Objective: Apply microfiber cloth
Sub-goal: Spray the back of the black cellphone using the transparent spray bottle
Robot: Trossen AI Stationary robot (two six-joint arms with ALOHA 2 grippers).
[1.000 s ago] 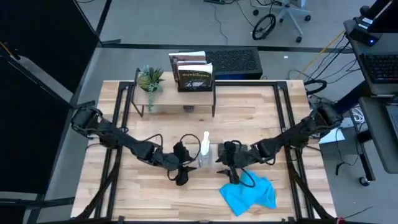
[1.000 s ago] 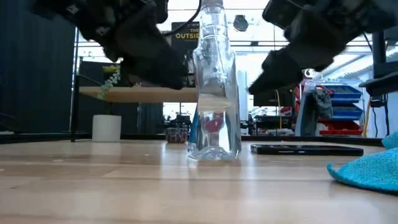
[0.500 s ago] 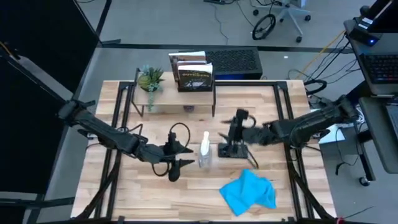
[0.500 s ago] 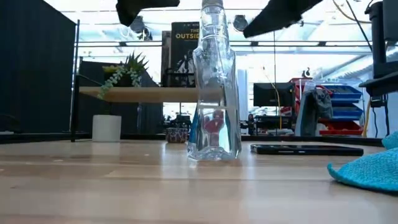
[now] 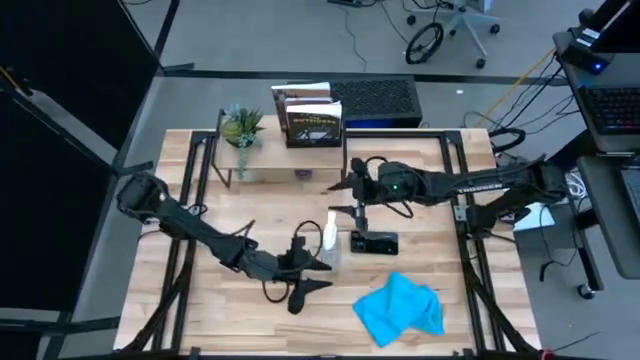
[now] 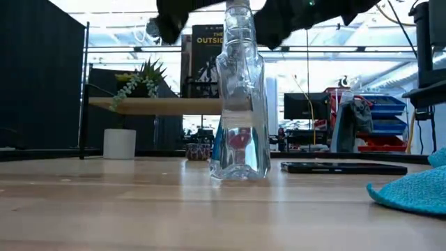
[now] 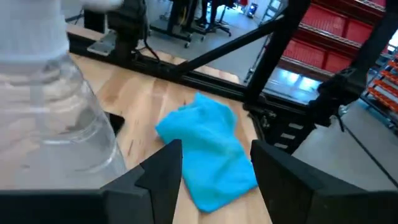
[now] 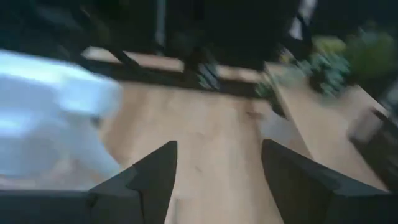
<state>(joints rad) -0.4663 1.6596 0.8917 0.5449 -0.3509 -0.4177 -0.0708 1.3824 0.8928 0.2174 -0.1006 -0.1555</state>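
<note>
Two dark arms over the wooden table [image 5: 430,170] in the high view, neither holding anything.

Left end effector [image 5: 312,295] at lower centre of the high view, just below and left of the clear spray bottle [image 5: 328,245]; fingers spread apart, nothing between them. Same spread seen from the left wrist view, with the two dark fingers [image 7: 163,171] wide apart and the cloth showing in the gap beyond them.

Right end effector [image 5: 340,198] at centre of the high view, above the bottle and the black phone [image 5: 374,241], raised off the table; fingers parted and empty, as also seen in the right wrist view, blurred though it is.

Microfiber cloth [image 5: 400,310] crumpled in a turquoise heap at lower right of centre in the high view, flat on the table, below the phone and to the right of the left end effector, touched by neither arm. Only its edge visible at far right of the low view [image 6: 411,192].

Bottle upright at centre of the low view [image 6: 240,104], phone lying flat to its right [image 6: 345,167].

Small shelf [image 5: 285,160] at upper centre of the high view, with a potted plant [image 5: 241,127] and a book [image 5: 312,118] on it.
</note>
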